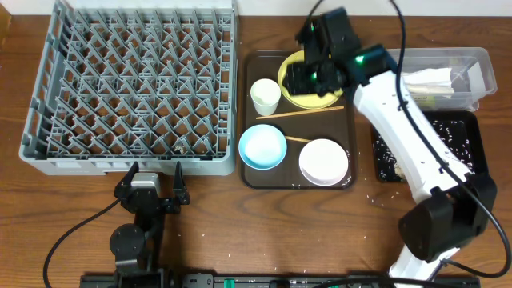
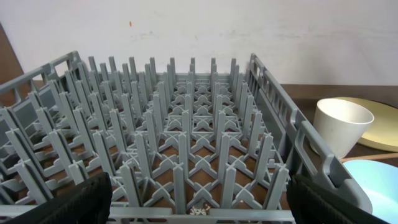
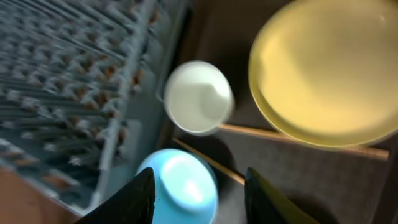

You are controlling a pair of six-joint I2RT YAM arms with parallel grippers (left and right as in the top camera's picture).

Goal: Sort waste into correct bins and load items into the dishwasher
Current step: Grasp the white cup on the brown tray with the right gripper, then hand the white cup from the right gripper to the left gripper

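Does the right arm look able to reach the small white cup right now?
Probably yes: the right gripper hovers open over the yellow plate, and the cup beside it stands uncovered.

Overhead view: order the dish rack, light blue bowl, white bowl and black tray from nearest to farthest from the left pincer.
1. The dish rack, directly ahead of the left pincer.
2. The light blue bowl, ahead to the right.
3. The white bowl, right of that bowl.
4. The black tray, far right.

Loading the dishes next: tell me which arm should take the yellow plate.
Right. The right gripper hangs open over the yellow plate on the brown tray; the left gripper, open, sits at the dish rack's near edge, away from it.
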